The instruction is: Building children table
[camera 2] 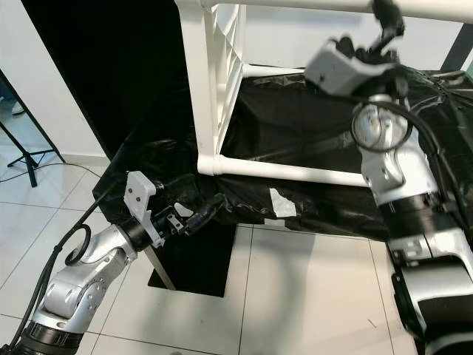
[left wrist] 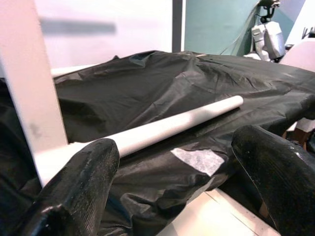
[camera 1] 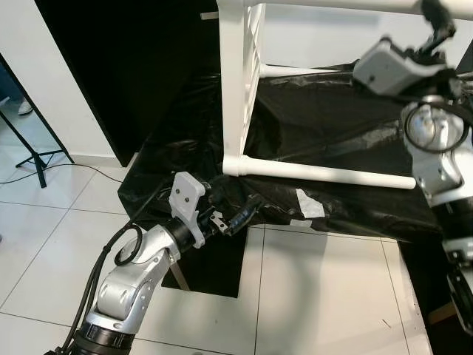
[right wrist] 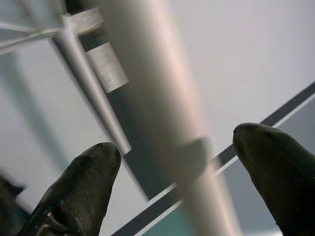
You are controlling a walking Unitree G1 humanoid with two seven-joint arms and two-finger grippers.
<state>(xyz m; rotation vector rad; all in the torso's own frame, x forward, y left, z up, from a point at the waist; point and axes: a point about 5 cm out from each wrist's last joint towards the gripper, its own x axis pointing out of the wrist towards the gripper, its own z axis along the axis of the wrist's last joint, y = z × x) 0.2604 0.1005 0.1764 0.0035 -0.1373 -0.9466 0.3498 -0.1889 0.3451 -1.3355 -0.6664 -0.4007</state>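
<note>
Support: low platform draped in crinkled black plastic sheeting [camera 1: 332,118], on white tiled floor [camera 1: 325,296].
On sheeting: white tubular table frame [camera 1: 238,89], lower rail touching plastic; white tape patch [camera 1: 309,203] near front edge.

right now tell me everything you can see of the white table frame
The white table frame looks like painted wood or plastic: a square upright leg, a slatted side panel, and round rails. Its bottom rail lies on the crumpled black plastic sheet over a low platform; a top rail runs above. The right gripper reaches up to the top rail, jaws open on either side. The left gripper hovers low by the sheet's edge, open, apart from the frame.
</note>
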